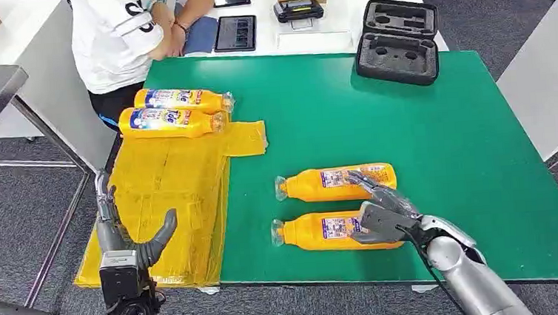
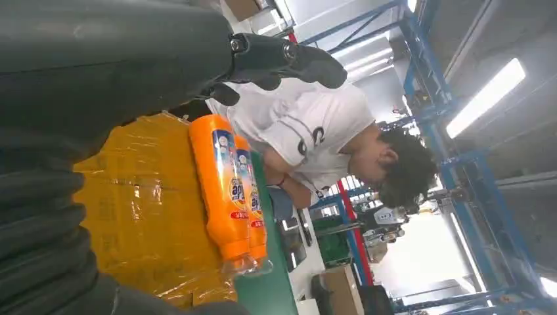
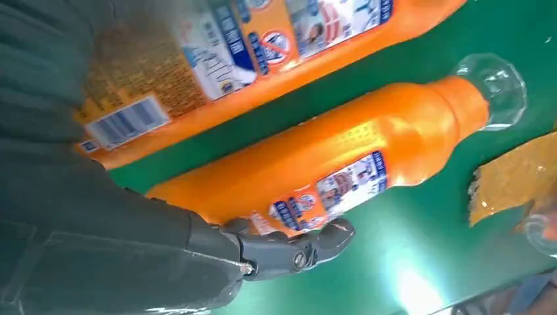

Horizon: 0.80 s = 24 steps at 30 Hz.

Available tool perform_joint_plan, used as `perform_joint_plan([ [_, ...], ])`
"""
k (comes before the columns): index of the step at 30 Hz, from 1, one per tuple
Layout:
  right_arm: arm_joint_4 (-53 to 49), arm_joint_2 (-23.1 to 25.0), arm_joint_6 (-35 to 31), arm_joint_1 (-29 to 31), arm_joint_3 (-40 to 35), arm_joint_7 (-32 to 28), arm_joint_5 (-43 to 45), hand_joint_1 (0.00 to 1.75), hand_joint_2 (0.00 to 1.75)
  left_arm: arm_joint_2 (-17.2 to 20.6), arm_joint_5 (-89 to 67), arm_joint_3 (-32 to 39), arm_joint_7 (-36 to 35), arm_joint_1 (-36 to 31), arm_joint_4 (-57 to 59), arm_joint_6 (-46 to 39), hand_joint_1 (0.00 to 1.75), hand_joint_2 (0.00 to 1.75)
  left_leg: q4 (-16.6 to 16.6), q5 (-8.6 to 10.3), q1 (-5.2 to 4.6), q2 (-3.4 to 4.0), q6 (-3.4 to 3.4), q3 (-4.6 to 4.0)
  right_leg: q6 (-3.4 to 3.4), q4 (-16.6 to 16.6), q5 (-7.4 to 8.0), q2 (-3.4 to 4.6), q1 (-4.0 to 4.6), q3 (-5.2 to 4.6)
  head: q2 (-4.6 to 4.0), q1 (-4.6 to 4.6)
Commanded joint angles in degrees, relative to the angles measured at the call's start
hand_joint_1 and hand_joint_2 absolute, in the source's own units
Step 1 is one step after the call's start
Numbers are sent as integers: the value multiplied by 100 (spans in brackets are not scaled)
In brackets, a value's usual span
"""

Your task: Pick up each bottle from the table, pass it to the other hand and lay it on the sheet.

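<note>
Right hand (image 1: 380, 213) open over the near bottle (image 1: 318, 232) (flat on the table (image 1: 445, 138)); left hand (image 1: 122, 231) spread, holding nothing.

A: Colours? Bottles (image 1: 335, 182) orange, clear caps, labels blue/white with red bits. One has a white barcode patch (image 3: 125, 122).
B: Desk (image 1: 423, 132)?
A: Green top. Sheet (image 1: 168, 202) yellow, glossy film over a printed pattern.
B: Hands?
A: Left hand (image 1: 122, 239) grey, darker fingers; right hand (image 1: 380, 211) the same, silver arm. Case (image 1: 397, 40) black. Person's shirt (image 1: 115, 32) white, dark lettering.
</note>
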<state>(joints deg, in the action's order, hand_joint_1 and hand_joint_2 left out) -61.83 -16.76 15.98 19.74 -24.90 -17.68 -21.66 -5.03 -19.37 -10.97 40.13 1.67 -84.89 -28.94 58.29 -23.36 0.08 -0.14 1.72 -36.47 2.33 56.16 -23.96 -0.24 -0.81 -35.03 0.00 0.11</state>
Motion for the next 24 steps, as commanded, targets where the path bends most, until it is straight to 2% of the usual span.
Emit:
perform_joint_plan([
  [1, 851, 297, 36, 425, -693, -1, -48, 0, 175, -31, -46, 16, -13, -121, 241, -6, 0, 175, -8, -8, 6, 9, -10, 34, -10, -10, -4, 9, 7, 31, 0, 0],
  [18, 578, 161, 1, 421, -856, -23, 2, 0, 175, 42, -24, -59, -13, 8, 63, -84, 0, 175, -3, -9, 4, 5, -8, 35, -9, -4, -6, 6, 4, 33, 0, 0],
  [24, -590, -469, -60, -278, -790, 291, 212, 0, 175, 105, 33, 20, -13, 127, -22, 13, 0, 175, -4, -13, 5, -16, -10, 44, -11, -6, -17, -16, 5, 47, 0, 0],
])
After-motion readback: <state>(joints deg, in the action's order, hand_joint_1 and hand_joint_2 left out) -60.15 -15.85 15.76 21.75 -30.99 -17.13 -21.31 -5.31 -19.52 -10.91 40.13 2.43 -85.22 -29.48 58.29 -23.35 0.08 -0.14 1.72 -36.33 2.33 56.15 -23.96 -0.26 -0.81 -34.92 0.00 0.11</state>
